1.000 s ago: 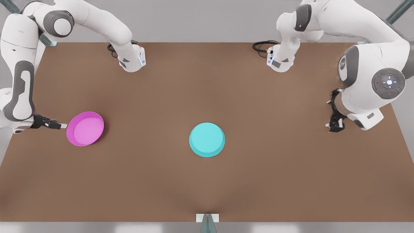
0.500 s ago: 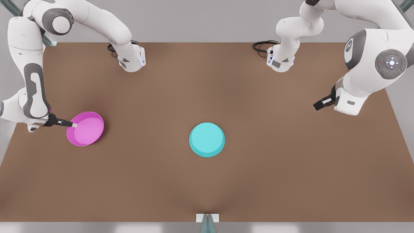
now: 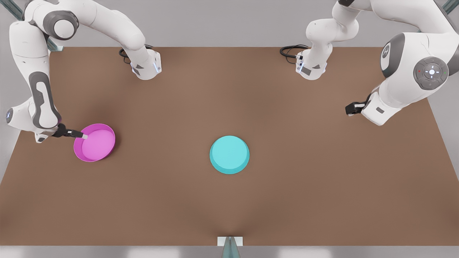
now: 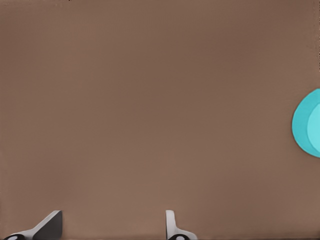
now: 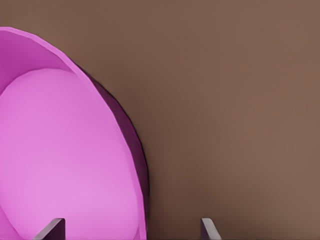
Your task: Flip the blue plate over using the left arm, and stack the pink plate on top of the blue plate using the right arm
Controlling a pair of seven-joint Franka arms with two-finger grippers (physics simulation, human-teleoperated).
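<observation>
The pink plate [image 3: 95,142] lies rim-up near the front view's left table edge. My right gripper [image 3: 81,136] reaches in from the left at the plate's left rim. In the right wrist view that gripper [image 5: 130,227] is open, and the pink plate's [image 5: 60,160] rim stands between its fingers. The blue plate [image 3: 229,154] lies flat at the table's middle, a plain light face up and a darker band along its near edge. My left gripper [image 3: 353,108] hangs far off at the front view's right, open [image 4: 110,225] over bare table, with the blue plate [image 4: 307,125] at a distance.
The brown table [image 3: 229,208] carries both arm bases [image 3: 147,68] [image 3: 311,68] at its far edge, each with a black cable beside it. A small white bracket [image 3: 230,241] sits at the middle of the near edge.
My right gripper has slid a little rightward, from beside the pink plate to over its left rim. My left gripper has turned, risen and moved toward the far side and a little left. Both plates are unmoved.
</observation>
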